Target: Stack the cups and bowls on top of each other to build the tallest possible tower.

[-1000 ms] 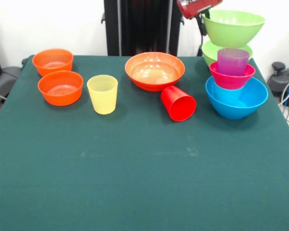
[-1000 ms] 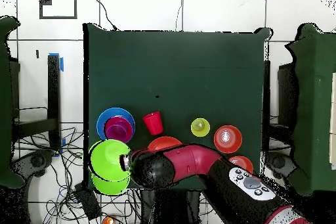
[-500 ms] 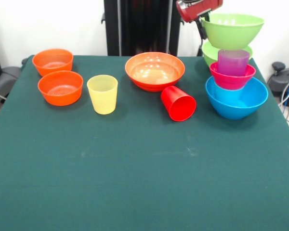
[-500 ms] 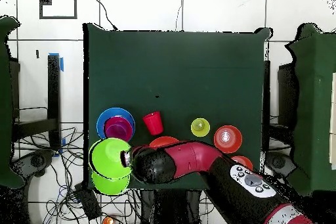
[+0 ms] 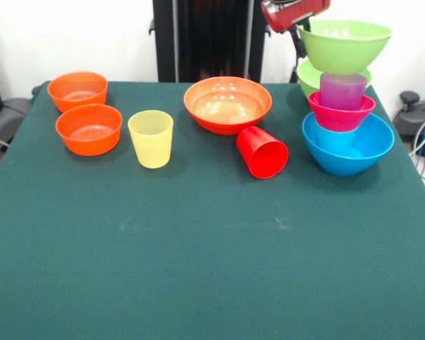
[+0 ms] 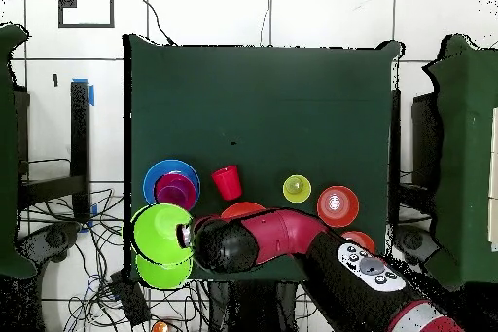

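My gripper (image 5: 299,34) is shut on the rim of a large lime green bowl (image 5: 344,44), which hangs in the air at the far right. Below it on the table sits a second lime green bowl (image 5: 312,75). Just in front stands a stack: blue bowl (image 5: 350,150), magenta bowl (image 5: 341,116), purple cup (image 5: 342,90) on top. A red cup (image 5: 262,152) lies on its side mid-table. The yellow cup (image 5: 151,138) stands upright. From overhead, the held bowl (image 6: 160,231) overlaps the lower green bowl (image 6: 159,274), beside the stack (image 6: 176,190).
A wide orange bowl (image 5: 227,104) sits at the table's middle back. Two small orange bowls (image 5: 76,90) (image 5: 89,129) rest at the left. Cables and chair bases lie off the table's edges. The arm (image 6: 282,239) reaches across the orange bowl side.
The held green bowl has shifted very slightly, a little lower and toward the stack in the front view. Nothing on the table has moved.
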`<control>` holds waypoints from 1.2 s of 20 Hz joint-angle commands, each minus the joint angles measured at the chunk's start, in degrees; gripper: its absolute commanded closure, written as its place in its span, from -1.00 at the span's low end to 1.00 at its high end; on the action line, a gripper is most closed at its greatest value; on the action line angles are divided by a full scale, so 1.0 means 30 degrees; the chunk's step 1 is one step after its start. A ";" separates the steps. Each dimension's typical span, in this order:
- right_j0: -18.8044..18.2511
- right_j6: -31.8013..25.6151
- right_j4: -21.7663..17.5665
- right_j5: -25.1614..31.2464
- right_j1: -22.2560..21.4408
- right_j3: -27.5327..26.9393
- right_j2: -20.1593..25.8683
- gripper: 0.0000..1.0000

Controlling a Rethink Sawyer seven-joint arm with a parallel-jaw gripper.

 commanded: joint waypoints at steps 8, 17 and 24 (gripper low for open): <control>0.0806 0.0557 -0.0392 0.1487 0.0312 -0.1080 -0.0435 1.00; 0.0597 -0.0135 -0.1013 0.1958 0.0741 -0.2082 -0.1009 1.00; 0.0291 -0.0361 -0.0743 0.2708 0.0250 -0.2294 -0.0620 1.00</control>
